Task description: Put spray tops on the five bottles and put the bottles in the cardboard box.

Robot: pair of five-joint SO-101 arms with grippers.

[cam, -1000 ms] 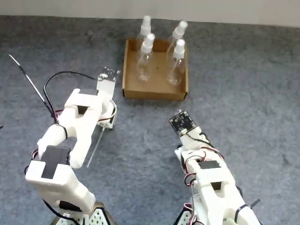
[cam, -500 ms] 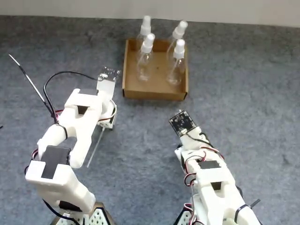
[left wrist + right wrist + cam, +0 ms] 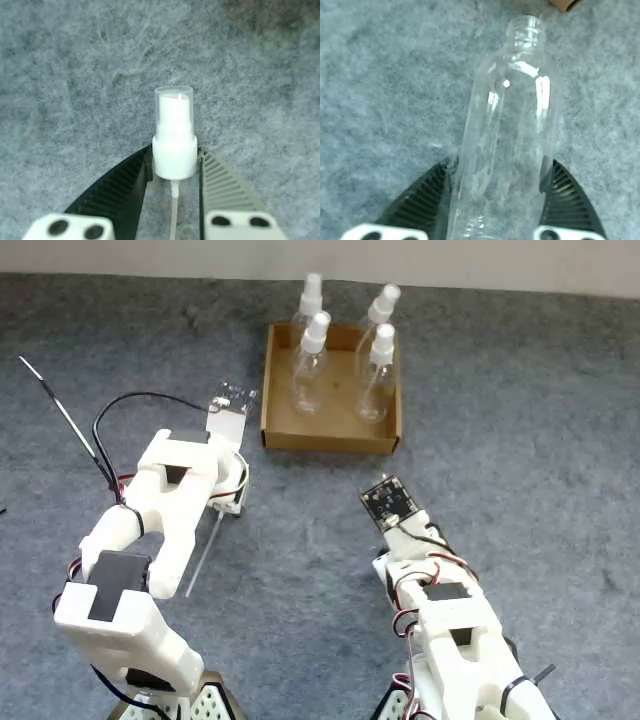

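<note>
Four bottles point(image 3: 312, 365) with white spray tops on stand upright in the cardboard box point(image 3: 330, 440), which sits at the far middle of the grey carpet point(image 3: 520, 440) in the high view; two are on its left side and two on its right. The left arm point(image 3: 165, 510) is near and left of the box, with its wrist end just beside the box's near left corner. A thin white dip tube point(image 3: 200, 555) juts from under this arm and slants toward the near side. The right arm point(image 3: 440, 610) is on the near right and points far and slightly left, its tip well apart from the box's near wall.

In the left wrist view, the left gripper point(image 3: 175, 156) clamps a loose spray top point(image 3: 174, 145) by its white collar. The black finger point(image 3: 120, 190) presses one side and the grey finger the other, with only the collar's width between them. The top's clear cap points away from the wrist over the carpet, and the tube runs back between the fingers.

In the right wrist view, the right gripper point(image 3: 499, 167) is spread about as wide as a bottle's body and grips the fifth bottle point(image 3: 507, 140), a finger against each side. This clear bottle has a bare threaded neck point(image 3: 525, 27) that points toward a corner of the box; whether the bottle touches the carpet cannot be told
</note>
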